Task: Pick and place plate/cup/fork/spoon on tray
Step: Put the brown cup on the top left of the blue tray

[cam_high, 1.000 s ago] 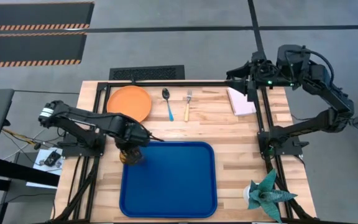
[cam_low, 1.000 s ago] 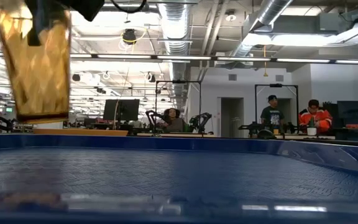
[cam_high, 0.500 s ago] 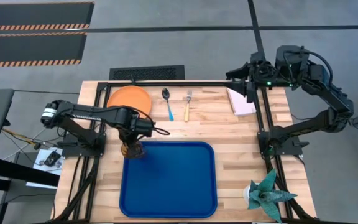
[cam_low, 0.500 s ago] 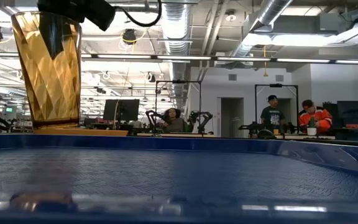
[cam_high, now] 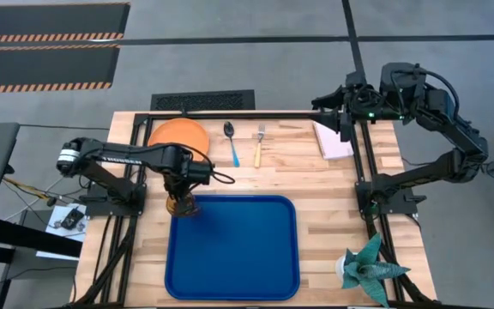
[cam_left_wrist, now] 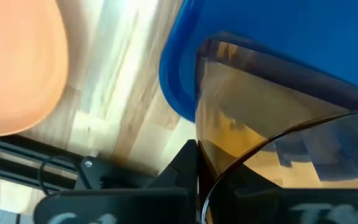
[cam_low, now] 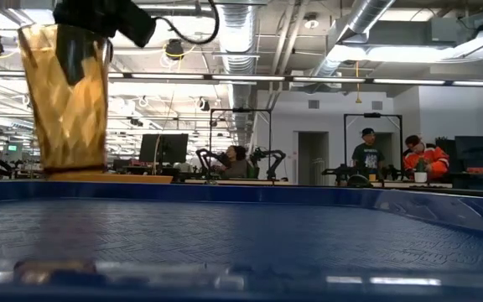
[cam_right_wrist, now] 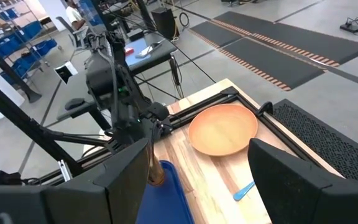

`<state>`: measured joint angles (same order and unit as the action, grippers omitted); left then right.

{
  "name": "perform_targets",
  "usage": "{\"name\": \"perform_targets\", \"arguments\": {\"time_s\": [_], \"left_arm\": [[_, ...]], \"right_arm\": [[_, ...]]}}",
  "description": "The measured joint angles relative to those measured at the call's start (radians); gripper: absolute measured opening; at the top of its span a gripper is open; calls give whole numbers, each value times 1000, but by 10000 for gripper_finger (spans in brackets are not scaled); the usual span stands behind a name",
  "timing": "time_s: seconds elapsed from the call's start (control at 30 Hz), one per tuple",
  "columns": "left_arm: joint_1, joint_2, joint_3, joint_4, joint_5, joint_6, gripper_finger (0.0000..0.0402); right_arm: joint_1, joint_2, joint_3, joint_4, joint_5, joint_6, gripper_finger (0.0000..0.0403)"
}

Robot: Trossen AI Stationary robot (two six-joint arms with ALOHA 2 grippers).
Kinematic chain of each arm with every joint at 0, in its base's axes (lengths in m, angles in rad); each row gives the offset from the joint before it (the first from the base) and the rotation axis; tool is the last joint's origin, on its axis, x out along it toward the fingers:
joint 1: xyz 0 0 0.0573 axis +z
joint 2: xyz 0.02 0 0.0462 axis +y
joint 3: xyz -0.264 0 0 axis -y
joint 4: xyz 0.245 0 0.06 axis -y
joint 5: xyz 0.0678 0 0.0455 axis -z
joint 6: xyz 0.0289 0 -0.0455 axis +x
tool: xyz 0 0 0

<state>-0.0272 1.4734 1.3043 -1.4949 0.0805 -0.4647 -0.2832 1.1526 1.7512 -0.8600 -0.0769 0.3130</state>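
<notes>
My left gripper [cam_high: 181, 194] is shut on the amber cup [cam_high: 181, 206], which stands upright low over the far-left corner of the blue tray [cam_high: 247, 257]; the cup also shows in the low view [cam_low: 65, 109]. The orange plate [cam_high: 178, 137], the blue-handled spoon [cam_high: 232, 144] and the pale-yellow-handled fork [cam_high: 259, 146] lie flat on the table beyond the tray. My right gripper [cam_right_wrist: 201, 186] is open and empty, held above the table's far right corner. My left gripper holds the cup by its rim [cam_left_wrist: 229, 168], one finger [cam_low: 72, 54] inside the cup and one outside, coming from above and pointing down. The cup hangs upright below the fingers. I cannot tell whether its base [cam_low: 65, 168] touches the tray.
A pinkish-white block [cam_high: 333, 139] lies at the table's far right. A green paper plant [cam_high: 367, 266] stands at the near right corner. A black frame [cam_high: 256, 112] runs along the table's edges. People sit in the room beyond the table [cam_low: 422, 159].
My left gripper has carried the cup a little toward the table's far edge and down. The cup, tilted a second ago, now hangs upright and lower over the tray's far-left corner. The gripper stays shut on it.
</notes>
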Motion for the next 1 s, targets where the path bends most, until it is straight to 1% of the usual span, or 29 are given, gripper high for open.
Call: {"name": "perform_targets", "arguments": {"time_s": [0.1, 0.4, 0.57, 0.63, 0.77, 1.0], "left_arm": [[8, 0, -50, 1, 28, 19, 0], [19, 0, -60, 35, 30, 17, 0], [19, 0, -105, 38, 67, 26, 2], [19, 0, -122, 46, 89, 32, 6], [19, 0, -126, 51, 57, 16, 18], [19, 0, -121, 54, 47, 11, 47]], "right_arm": [[0, 0, 0, 0, 0, 0, 295], [0, 0, 0, 0, 1, 0, 295], [0, 0, 0, 0, 1, 0, 295], [0, 0, 0, 0, 1, -1, 295], [0, 0, 0, 0, 2, -6, 295], [0, 0, 0, 0, 3, -9, 295]]}}
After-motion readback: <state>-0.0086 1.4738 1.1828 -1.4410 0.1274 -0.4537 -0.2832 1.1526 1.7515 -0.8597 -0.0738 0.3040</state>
